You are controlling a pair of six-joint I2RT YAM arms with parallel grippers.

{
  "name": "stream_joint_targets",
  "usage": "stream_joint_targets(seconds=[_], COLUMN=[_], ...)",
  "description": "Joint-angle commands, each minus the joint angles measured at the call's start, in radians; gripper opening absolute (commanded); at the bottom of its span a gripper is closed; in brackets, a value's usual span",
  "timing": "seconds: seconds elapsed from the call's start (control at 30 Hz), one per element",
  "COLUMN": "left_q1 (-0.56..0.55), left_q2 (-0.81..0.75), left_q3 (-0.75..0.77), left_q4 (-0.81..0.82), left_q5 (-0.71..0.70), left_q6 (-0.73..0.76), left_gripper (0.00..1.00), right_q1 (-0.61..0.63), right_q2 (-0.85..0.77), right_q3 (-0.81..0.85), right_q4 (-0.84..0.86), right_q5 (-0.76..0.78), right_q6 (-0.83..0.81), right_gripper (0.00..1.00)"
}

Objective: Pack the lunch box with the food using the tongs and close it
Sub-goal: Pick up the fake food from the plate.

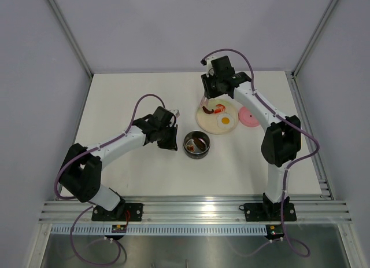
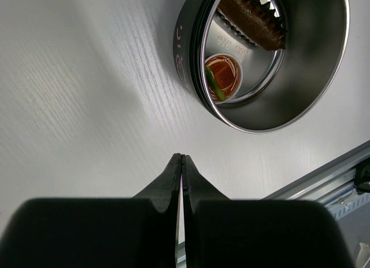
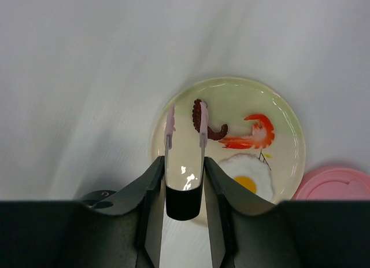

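Observation:
The steel lunch box (image 1: 196, 146) (image 2: 324, 77) stands mid-table and holds a brown ridged piece (image 2: 251, 16) and a small round red piece (image 2: 222, 74). My left gripper (image 1: 169, 138) (image 2: 182, 158) rests shut and empty just left of it. Over the cream plate (image 1: 203, 122) (image 3: 289, 114), my right gripper (image 1: 209, 101) (image 3: 184, 161) is shut on the pale pink tongs (image 3: 169, 126). The tongs' tips stand apart with nothing between them. Their right arm lies beside a dark red curved piece (image 3: 203, 122). A red shrimp (image 3: 254, 135) and a fried egg (image 3: 245, 175) (image 1: 225, 121) lie on the plate too.
The pink lid (image 1: 250, 116) (image 3: 335, 184) lies flat on the table right of the plate. An aluminium rail (image 2: 324, 178) runs along the near edge, some way from the lunch box. Frame posts stand at the table's far corners.

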Motion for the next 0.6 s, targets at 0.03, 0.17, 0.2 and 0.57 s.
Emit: stream_joint_targets(seconds=[0.03, 0.17, 0.2, 0.57], left_q1=[0.0, 0.002, 0.002, 0.0], left_q2=[-0.016, -0.013, -0.013, -0.013], left_q3=[0.057, 0.054, 0.052, 0.043], left_q4=[0.005, 0.004, 0.002, 0.002], left_q5=[-0.02, -0.018, -0.02, -0.031], left_q6=[0.02, 0.023, 0.023, 0.029], left_gripper=[0.0, 0.0, 0.0, 0.0], right_q1=[-0.005, -0.005, -0.005, -0.005], right_q2=[0.035, 0.069, 0.075, 0.104], right_q3=[0.043, 0.048, 0.048, 0.037], right_q4=[0.029, 0.023, 0.023, 0.029], right_q5=[0.018, 0.025, 0.027, 0.028], right_q6=[-0.043, -0.052, -0.052, -0.053], right_gripper=[0.37, 0.38, 0.37, 0.37])
